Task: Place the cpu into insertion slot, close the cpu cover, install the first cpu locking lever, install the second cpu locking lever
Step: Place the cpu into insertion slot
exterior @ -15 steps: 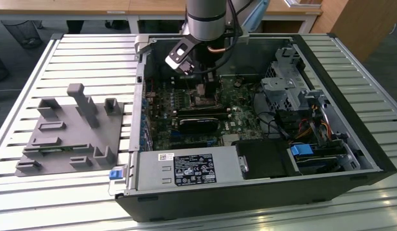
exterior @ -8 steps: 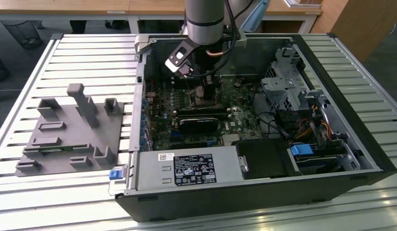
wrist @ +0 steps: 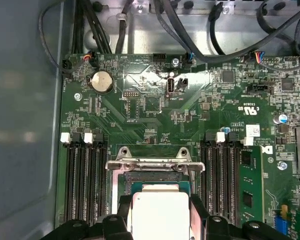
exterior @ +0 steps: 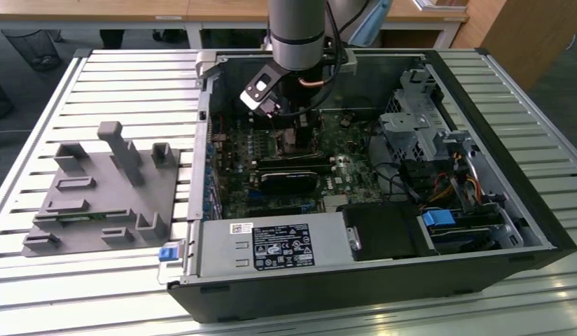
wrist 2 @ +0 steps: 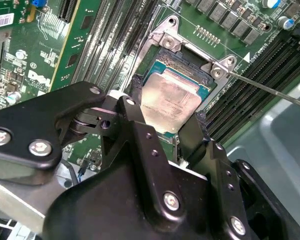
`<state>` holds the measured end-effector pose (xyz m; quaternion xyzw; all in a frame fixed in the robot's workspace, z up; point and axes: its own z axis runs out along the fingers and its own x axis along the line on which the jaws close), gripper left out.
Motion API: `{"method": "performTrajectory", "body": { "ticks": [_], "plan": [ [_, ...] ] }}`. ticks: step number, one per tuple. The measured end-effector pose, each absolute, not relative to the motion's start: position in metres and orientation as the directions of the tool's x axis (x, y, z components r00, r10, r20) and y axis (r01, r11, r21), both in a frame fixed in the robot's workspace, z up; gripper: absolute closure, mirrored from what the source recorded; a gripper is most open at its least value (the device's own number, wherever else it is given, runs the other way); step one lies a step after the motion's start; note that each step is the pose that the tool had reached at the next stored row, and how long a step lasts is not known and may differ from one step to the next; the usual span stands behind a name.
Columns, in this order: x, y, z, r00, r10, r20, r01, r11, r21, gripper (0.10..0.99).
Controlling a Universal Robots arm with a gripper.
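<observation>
My gripper (wrist 2: 167,107) is shut on the cpu (wrist 2: 172,95), a flat silvery-beige chip with a green edge, with one black finger (wrist 2: 134,102) on each side. The chip sits level right over the insertion slot (wrist: 155,172), whose silver metal rim (wrist 2: 169,40) with two screws frames it. I cannot tell whether the chip rests in the slot or hovers just above it. Nothing lies over the chip's face, and I cannot tell the cpu cover apart from the rim. A thin locking lever (wrist 2: 270,90) sticks out from one corner. In the exterior view the gripper (exterior: 286,122) is down inside the computer case.
Long black memory slots (wrist: 85,180) run along both sides of the socket on the green motherboard (wrist: 155,110). A black heatsink block (exterior: 288,180), cables (exterior: 447,189) and drive cages (exterior: 419,126) crowd the case. A grey fixture (exterior: 101,189) stands outside it on the exterior view's left.
</observation>
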<state>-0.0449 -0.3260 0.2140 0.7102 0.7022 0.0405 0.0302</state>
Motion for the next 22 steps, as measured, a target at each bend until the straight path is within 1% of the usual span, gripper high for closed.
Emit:
{"method": "performTrajectory", "body": {
  "ticks": [22],
  "plan": [
    [-0.045, -0.321, 0.196, 0.011, 1.000, 0.006, 0.995, -0.012, 0.100, 0.545]
  ]
}}
